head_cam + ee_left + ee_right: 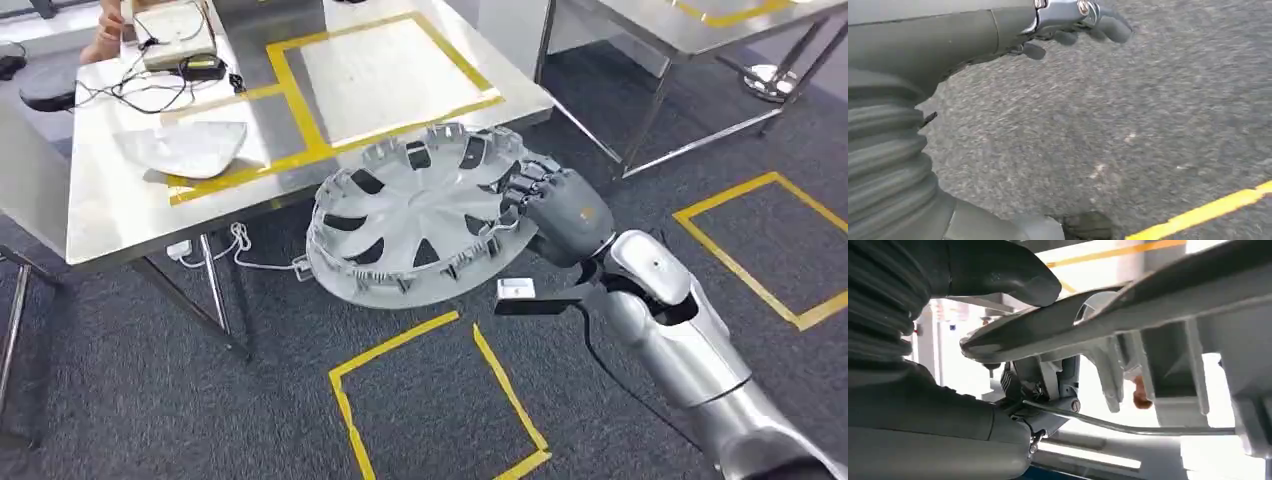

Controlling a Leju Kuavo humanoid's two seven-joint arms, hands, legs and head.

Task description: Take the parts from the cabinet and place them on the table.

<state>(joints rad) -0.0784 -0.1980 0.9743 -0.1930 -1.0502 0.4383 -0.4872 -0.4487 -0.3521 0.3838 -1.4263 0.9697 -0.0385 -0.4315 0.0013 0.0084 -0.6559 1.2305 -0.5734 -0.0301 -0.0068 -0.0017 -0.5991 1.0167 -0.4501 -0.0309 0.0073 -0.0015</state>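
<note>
The right hand (545, 200) grips a silver wheel cover (415, 215) by its rim at about the cover's 3 o'clock edge, fingers (522, 185) curled over the upper face; in the right wrist view the thick thumb (998, 272) presses on one side of the rim while the darker fingers sit on the other, so the cover (1128, 310) is pinched between them, its ribbed clips and wire retaining ring close to the camera. The cover is held tilted in the air, inner side up, overhanging the near edge of the steel desk (110, 210) and the dark carpet below. On the desk a yellow tape rectangle (385, 80) lies at the cover's 12 o'clock, and a pale curved panel (185, 148) rests at its 10 o'clock. Farther back sit a cream box (175, 35) with black cables, and a person's hand (105, 40) beside it. Yellow tape squares (440, 400) mark the carpet at 6 o'clock. The left hand (1073, 22) hangs over grey floor, fingers loosely curled, holding nothing.
</note>
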